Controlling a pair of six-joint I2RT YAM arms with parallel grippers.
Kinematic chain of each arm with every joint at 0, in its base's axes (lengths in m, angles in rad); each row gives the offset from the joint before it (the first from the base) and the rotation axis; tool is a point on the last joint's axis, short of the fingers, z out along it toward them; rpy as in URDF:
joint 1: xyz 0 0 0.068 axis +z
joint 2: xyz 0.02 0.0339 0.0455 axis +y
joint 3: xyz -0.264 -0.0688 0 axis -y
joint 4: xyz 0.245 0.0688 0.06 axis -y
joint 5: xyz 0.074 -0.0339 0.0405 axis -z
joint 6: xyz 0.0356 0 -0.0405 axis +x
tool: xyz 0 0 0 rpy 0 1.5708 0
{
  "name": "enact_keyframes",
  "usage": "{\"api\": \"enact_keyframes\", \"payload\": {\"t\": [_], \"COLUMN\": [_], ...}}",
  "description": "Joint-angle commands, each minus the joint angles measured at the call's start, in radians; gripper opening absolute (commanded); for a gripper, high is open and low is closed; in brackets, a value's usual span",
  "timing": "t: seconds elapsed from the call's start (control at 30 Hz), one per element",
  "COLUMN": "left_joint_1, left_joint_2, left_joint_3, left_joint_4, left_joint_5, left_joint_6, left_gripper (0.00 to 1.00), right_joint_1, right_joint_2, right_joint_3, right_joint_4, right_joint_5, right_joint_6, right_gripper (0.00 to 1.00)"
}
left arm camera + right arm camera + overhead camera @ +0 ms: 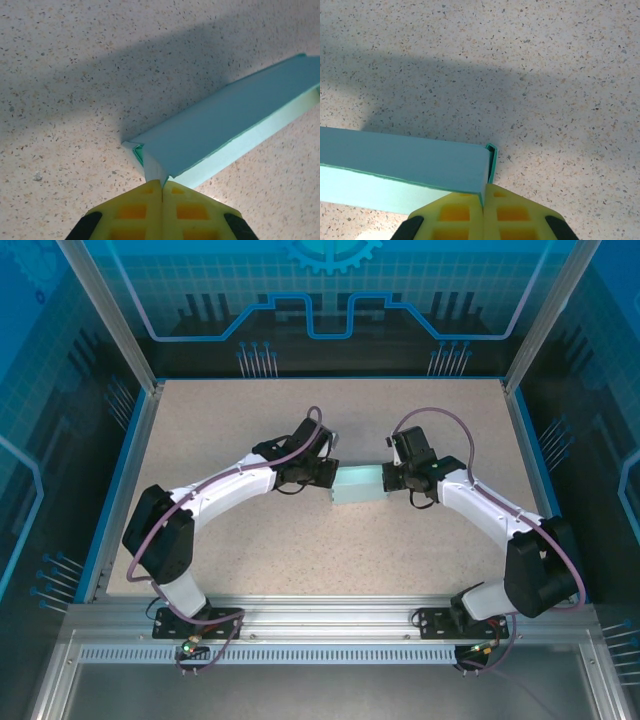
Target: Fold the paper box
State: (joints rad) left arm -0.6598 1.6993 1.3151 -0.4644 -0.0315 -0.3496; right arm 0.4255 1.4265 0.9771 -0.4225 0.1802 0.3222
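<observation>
Evidently mid-fold: left fingers (162, 186) and right fingers (483, 194) each pinch one end of the paper box (358, 486) stretched between them. Next, probably, tucking the end flaps in gently.

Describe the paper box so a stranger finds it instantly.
Start at the speckled beige table. At its middle, the paper box spans between the left claw and right claw, each pinching an end. It alone there is pale cyan card.

Tabletop (300, 540): beige, finely speckled, matte, crossed by soft grey shadows.
Table border (118, 480): blue strip along both sides and the back.
Frame posts (105, 310): bare aluminium.
Back wall (200, 280): blue panel, grid, gear and circuit lines.
Front rail (330, 620): slotted aluminium.
</observation>
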Motion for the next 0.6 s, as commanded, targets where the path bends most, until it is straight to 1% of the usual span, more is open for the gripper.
{"api": "enact_keyframes", "payload": {"t": [0.0, 0.23, 0.57], "left_joint_1": [-0.021, -0.02, -0.021], "left_joint_2": [0.0, -0.001, 0.002], "left_joint_3": [0.003, -0.033, -0.061], "left_joint_4": [0.092, 0.158, 0.204], "left_joint_5": [0.012, 0.027, 0.052], "left_joint_6": [-0.11, -0.209, -0.275], "left_gripper": [0.0, 0.0, 0.0], "right_joint_1": [0.03, 0.031, 0.03], "right_joint_2": [0.006, 0.011, 0.016], "right_joint_3": [-0.021, -0.023, -0.028], "right_joint_4": [-0.061, -0.054, -0.045], "right_joint_5": [-0.061, -0.062, -0.065], "right_joint_6": [-0.001, -0.005, -0.012], "right_gripper": [0.0, 0.0, 0.0]}}
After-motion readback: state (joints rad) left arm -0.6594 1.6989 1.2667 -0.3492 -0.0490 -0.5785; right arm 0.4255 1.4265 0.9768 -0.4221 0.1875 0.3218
